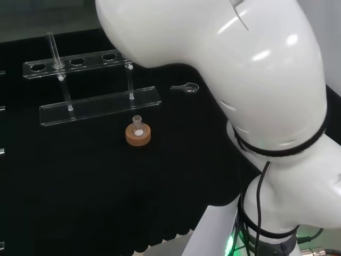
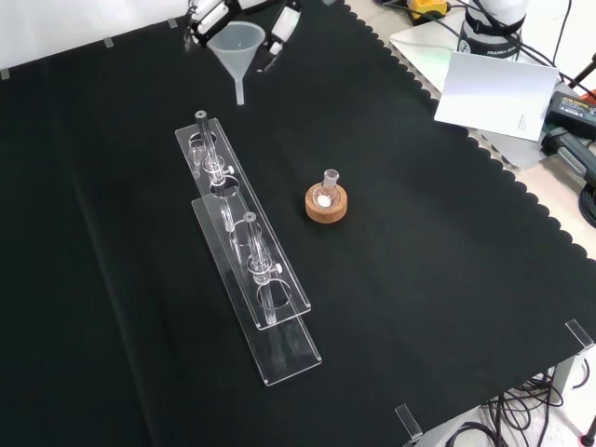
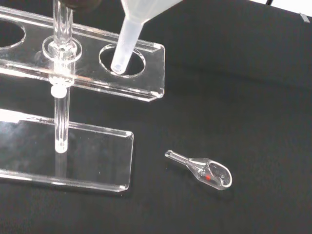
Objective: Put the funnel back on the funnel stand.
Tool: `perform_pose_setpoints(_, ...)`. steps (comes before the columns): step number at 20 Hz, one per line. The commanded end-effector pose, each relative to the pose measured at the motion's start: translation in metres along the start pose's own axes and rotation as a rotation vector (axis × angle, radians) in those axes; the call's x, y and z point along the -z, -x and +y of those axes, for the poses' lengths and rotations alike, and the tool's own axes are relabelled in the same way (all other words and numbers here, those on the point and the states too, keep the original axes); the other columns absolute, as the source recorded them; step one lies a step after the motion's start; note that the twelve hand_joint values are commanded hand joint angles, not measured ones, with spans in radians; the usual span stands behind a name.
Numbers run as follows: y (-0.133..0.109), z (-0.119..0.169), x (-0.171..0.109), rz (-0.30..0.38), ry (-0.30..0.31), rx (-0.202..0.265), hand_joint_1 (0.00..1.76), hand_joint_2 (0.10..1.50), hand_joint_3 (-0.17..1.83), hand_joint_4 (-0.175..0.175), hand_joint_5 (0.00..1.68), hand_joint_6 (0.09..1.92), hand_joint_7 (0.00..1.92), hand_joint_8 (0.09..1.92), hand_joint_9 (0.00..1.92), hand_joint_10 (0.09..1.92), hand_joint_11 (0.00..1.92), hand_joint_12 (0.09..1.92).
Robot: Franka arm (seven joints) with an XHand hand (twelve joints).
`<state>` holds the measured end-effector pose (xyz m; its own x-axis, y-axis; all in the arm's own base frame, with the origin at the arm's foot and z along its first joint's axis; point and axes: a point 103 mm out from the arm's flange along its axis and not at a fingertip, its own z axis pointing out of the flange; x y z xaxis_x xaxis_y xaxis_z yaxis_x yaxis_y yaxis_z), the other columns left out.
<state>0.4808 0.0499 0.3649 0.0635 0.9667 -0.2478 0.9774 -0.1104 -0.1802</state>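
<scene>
Hand (image 2: 209, 17) grasped translucent funnel (image 2: 237, 45), spout hung over stand's (image 2: 244, 244) end hole, small clear glass piece on surface (image 2: 438, 261) beyond stand's edge

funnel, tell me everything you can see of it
The funnel is translucent white plastic, by its look: a wide cone that narrows to a straight stem. It hangs upright, stem down, held at the cone by the hand at the far end of the cloth in the front view. In the wrist view its stem tip lines up with the end hole of the clear funnel stand, not yet seated.
</scene>
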Motion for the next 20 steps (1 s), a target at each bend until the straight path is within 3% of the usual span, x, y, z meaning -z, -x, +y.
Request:
perform_pose_setpoints(1,-0.013,0.045,-0.007,0.032,0.025,0.025,0.87,1.15,-0.17,-0.028,0.56,0.49,0.43,0.69,0.78,0.50,0.62,1.22)
perform_pose_setpoints(10,-0.015,0.083,-0.024,0.040,0.020,0.026,0.88,1.15,-0.17,-0.029,0.56,0.50,0.42,0.69,0.77,0.50,0.62,1.21)
perform_pose_setpoints(20,-0.016,0.096,-0.040,0.039,-0.008,0.023,0.88,1.14,-0.17,-0.030,0.56,0.51,0.42,0.69,0.77,0.50,0.63,1.21)
